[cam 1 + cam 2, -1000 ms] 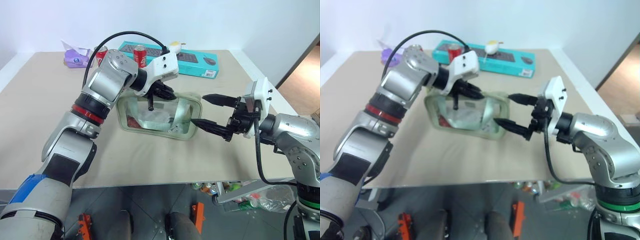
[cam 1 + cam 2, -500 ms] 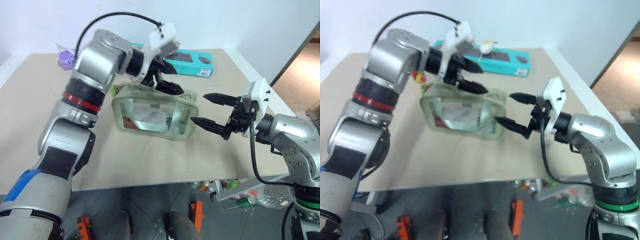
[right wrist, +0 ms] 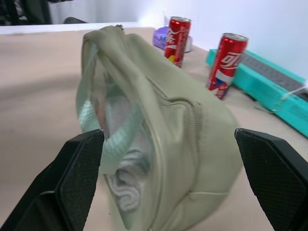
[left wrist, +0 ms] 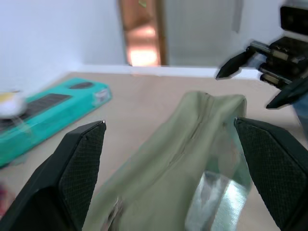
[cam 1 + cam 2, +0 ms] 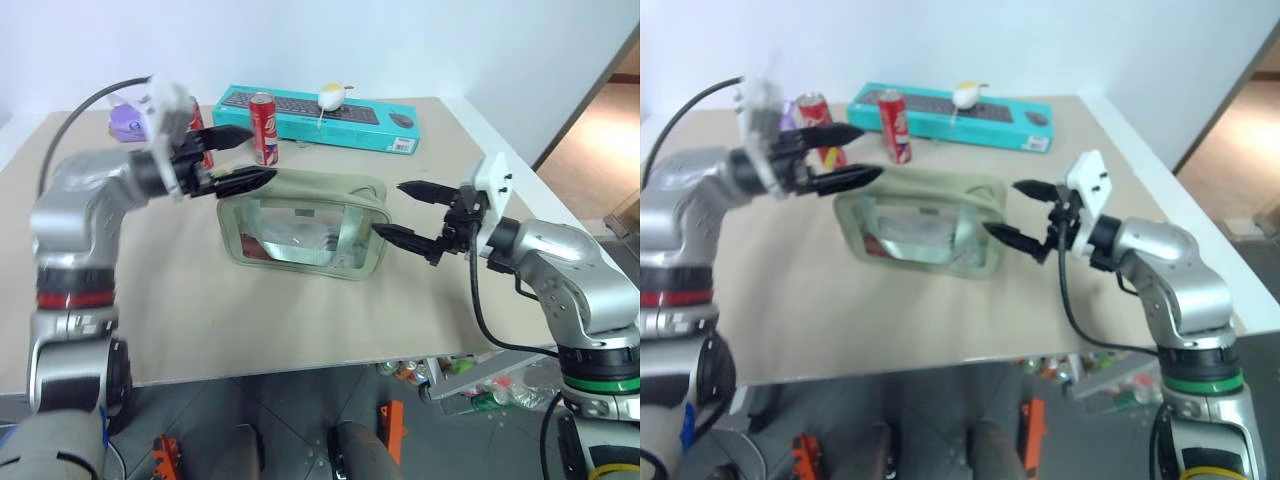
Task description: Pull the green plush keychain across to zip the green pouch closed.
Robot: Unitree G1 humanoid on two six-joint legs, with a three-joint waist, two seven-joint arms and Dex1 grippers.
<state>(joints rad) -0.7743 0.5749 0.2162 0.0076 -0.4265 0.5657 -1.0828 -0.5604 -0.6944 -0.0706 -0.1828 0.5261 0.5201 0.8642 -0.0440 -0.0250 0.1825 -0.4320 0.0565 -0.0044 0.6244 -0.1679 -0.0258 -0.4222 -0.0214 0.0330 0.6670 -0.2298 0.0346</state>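
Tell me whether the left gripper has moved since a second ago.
Yes. The left gripper has swung across the green pouch to the pouch's left end, and opened.

One green pouch lies between two grippers, the left gripper and the right gripper. Beyond the fingers stand two red cans, one teal keyboard box, one purple item, all on one table.
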